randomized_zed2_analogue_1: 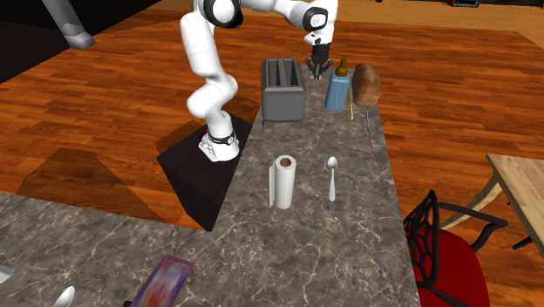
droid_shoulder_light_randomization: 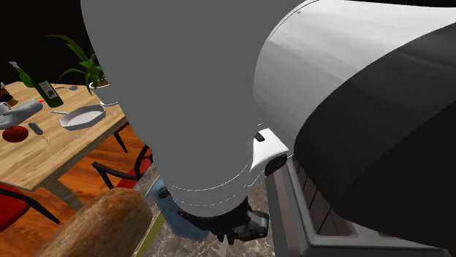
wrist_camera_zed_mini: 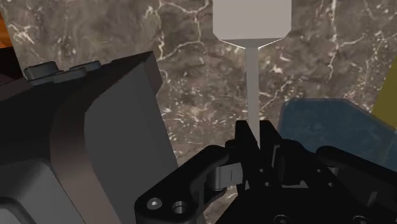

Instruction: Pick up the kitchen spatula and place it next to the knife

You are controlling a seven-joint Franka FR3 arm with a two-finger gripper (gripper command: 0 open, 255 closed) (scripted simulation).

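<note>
the pale grey spatula [wrist_camera_zed_mini: 252,76], flat squared blade on a thin straight handle, sits over the dark marbled table [wrist_camera_zed_mini: 191,63], in the gap between a dark grey boxy toaster [wrist_camera_zed_mini: 83,140] and a blue container [wrist_camera_zed_mini: 331,124]. its long axis runs straight out from the black hand [wrist_camera_zed_mini: 257,128], blade at the far end. the fingers stand narrow, clasping the handle's near end. the white arm [randomized_zed2_analogue_1: 200,48] arches over the toaster, hand pointing down.

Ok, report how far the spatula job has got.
Done: the tool is at the spatula, between the toaster and a blue bottle. In hand: its fingers clasp the thin handle. Left: lift it, then set it beside the knife.
</note>
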